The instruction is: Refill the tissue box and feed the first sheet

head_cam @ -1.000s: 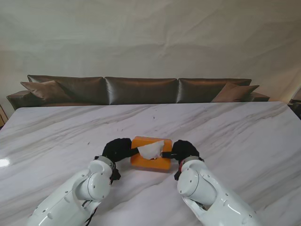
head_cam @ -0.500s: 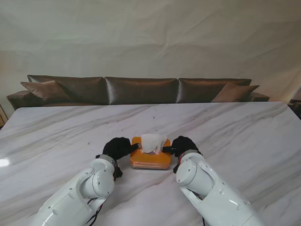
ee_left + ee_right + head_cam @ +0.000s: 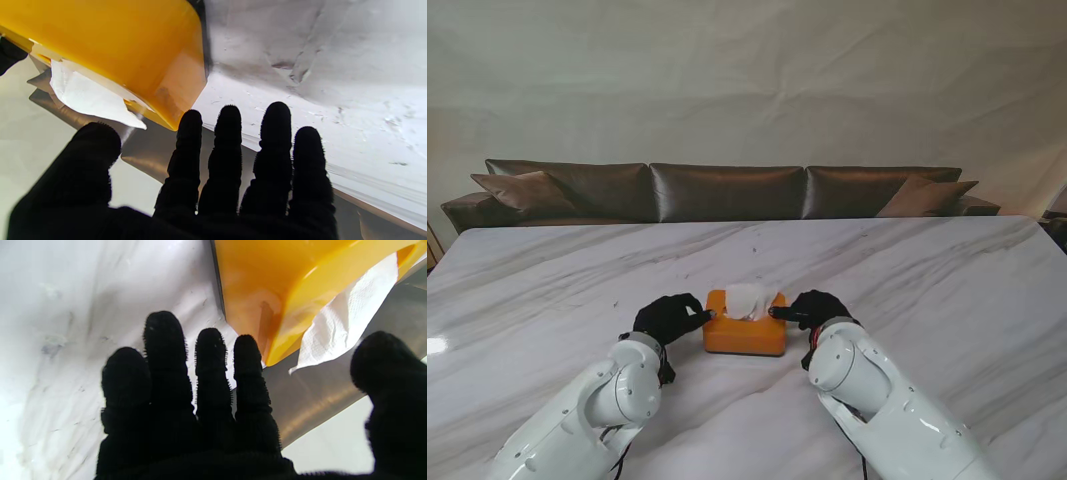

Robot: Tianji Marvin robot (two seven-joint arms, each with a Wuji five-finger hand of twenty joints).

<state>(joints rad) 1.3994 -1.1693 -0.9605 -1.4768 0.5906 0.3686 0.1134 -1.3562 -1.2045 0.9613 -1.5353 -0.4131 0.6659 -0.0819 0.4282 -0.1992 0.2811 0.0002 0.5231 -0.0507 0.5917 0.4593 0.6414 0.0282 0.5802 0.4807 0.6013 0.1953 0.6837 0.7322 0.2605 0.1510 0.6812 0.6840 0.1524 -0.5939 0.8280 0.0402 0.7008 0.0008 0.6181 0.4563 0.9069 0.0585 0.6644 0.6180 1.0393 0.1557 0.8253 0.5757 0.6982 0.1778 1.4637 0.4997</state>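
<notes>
The orange tissue box (image 3: pixel 745 334) stands flat on the marble table (image 3: pixel 927 280), with a white tissue sheet (image 3: pixel 752 299) poking up from its top. My left hand (image 3: pixel 667 318) lies just left of the box with its fingers spread, one fingertip reaching the box's end. On the other side my right hand (image 3: pixel 815 309) is likewise open, a fingertip at the top edge. The left wrist view shows the box (image 3: pixel 116 50), the sheet (image 3: pixel 90 96) and straight fingers (image 3: pixel 227 146) apart from it. In the right wrist view the box (image 3: pixel 267 283) and sheet (image 3: pixel 347 323) lie beyond extended fingers (image 3: pixel 206 373).
A dark brown sofa (image 3: pixel 727 190) with cushions runs along the table's far edge, under a pale draped backdrop. White marble extends to both sides of the box and toward me.
A second ago both hands held the box tipped with its top toward me. It now sits flat and upright, and both hands have let go and drawn slightly outward.
</notes>
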